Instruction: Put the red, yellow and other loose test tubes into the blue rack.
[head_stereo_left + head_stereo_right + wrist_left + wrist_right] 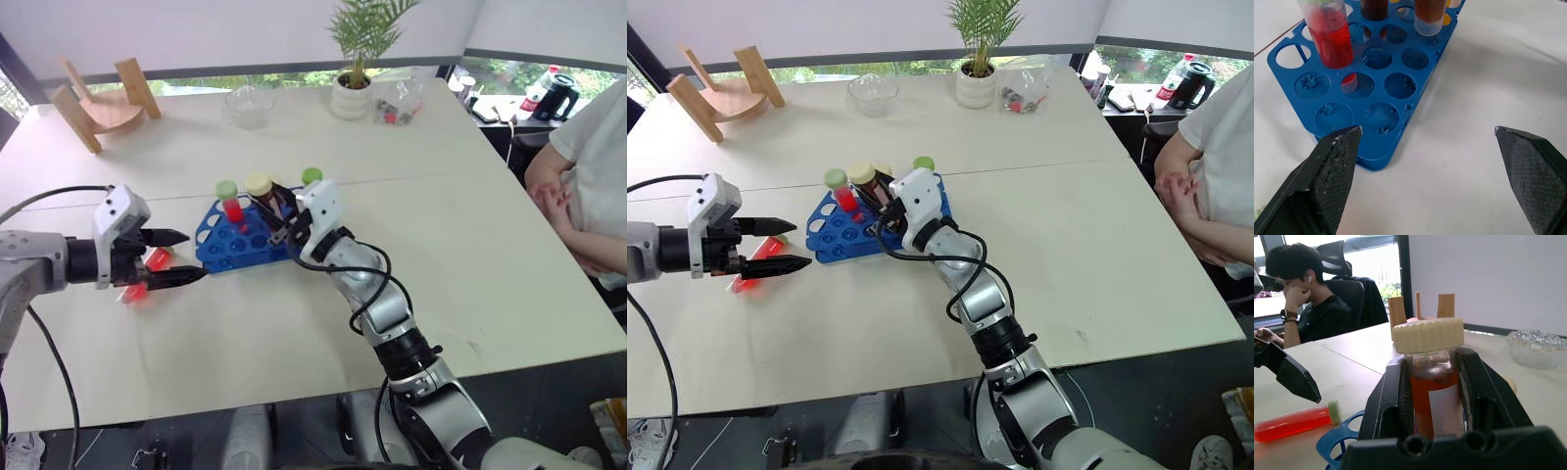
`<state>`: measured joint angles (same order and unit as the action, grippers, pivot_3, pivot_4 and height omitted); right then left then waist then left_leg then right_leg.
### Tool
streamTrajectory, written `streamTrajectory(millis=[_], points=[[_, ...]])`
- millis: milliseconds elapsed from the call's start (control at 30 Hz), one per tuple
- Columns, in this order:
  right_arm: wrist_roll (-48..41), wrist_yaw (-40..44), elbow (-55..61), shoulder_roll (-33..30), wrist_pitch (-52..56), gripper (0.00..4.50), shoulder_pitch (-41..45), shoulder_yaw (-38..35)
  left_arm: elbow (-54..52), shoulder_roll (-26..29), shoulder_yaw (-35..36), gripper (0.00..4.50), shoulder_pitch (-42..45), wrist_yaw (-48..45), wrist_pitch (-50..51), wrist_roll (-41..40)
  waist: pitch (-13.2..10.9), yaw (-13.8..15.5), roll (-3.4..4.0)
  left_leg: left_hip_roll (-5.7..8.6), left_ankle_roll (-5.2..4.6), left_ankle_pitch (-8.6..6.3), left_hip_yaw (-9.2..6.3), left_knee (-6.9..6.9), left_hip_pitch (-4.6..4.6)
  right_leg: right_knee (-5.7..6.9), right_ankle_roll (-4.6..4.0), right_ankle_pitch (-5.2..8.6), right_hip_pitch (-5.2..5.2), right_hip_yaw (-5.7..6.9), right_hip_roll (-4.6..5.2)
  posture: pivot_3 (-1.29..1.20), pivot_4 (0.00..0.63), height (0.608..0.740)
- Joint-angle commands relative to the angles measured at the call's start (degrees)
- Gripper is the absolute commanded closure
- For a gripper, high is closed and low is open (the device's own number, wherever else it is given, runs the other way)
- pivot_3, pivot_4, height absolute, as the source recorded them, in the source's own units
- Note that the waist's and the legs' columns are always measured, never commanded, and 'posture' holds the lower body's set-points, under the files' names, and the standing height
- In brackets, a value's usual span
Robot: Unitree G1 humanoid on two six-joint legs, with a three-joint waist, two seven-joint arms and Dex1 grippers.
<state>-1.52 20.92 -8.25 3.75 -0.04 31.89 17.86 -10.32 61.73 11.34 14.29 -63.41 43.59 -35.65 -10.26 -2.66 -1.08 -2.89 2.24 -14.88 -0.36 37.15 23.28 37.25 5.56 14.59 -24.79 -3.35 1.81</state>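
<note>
Centre of the head view: a bright blue plastic rack (240, 240), roughly triangular, its top plate pierced by rows of round holes with star-ribbed floors. In it stands a clear red-filled tube with a green cap (229, 201); a second green cap (312, 176) shows at its far edge. The right gripper (1432, 382) is clamped on a clear cream-capped tube of orange-brown liquid bearing a white label (1431, 377), held upright at the rack. Left of centre, the left gripper (168, 257) has its textured black fingers (1332, 171) spread wide, empty, above a red-filled tube lying flat (1295, 421) on the pale matte wooden table (441, 264). Upper frame: a glass bowl (250, 105), a potted plant (355, 59), a wooden stand (103, 103). At the right edge a person (588, 176) is cut off. The lower part of the held tube is hidden by the fingers.
</note>
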Motion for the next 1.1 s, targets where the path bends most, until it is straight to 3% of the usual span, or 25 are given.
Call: streamTrajectory(millis=[33,733,900,1000,1100], points=[[1.4,-0.2,-1.6,0.3,-1.0,3.67,-1.2,0.9,-1.3,0.0,1.3,0.0,0.5,0.4,0.1,-0.2,0.0,0.0,0.0,0.0,0.0,0.0,0.0,0.0,0.0,0.0,0.0,0.0,0.0,0.0,0.0,0.0,0.15,0.74],[8.1,-4.2,-3.4,-0.3,-4.4,3.67,-1.3,2.3,-0.3,-1.9,0.3,0.0,1.1,1.5,-0.9,1.1,0.1,0.1,-0.17,0.0,0.0,0.0,0.0,-0.02,-0.35,0.0,-0.04,0.02,0.33,-0.01,0.0,0.0,0.15,0.74],[8.2,-4.3,5.3,-0.7,-6.3,3.67,-2.2,2.3,-0.9,-2.9,0.3,0.0,0.3,2.0,-1.1,1.4,0.1,0.1,-0.16,0.0,0.0,0.0,0.0,-0.03,-0.33,-0.01,-0.04,0.02,0.31,-0.01,0.0,0.0,0.15,0.74],[4.9,-4.6,16.0,1.5,-0.8,3.67,-2.9,1.2,-1.3,-4.2,0.0,0.0,-0.3,2.7,-1.5,1.6,0.1,0.1,-0.14,-0.01,0.0,0.0,-0.01,-0.06,-0.15,0.0,-0.06,0.03,0.14,-0.01,0.0,0.0,0.15,0.74],[2.7,-3.4,19.1,1.9,5.1,3.67,-4.6,1.5,-1.6,-5.0,-0.2,0.0,-0.8,3.1,-1.6,1.7,0.1,0.1,-0.16,-0.03,0.0,0.0,-0.04,-0.04,-0.01,0.03,-0.05,0.03,-0.01,-0.01,-0.02,0.0,0.15,0.74]])
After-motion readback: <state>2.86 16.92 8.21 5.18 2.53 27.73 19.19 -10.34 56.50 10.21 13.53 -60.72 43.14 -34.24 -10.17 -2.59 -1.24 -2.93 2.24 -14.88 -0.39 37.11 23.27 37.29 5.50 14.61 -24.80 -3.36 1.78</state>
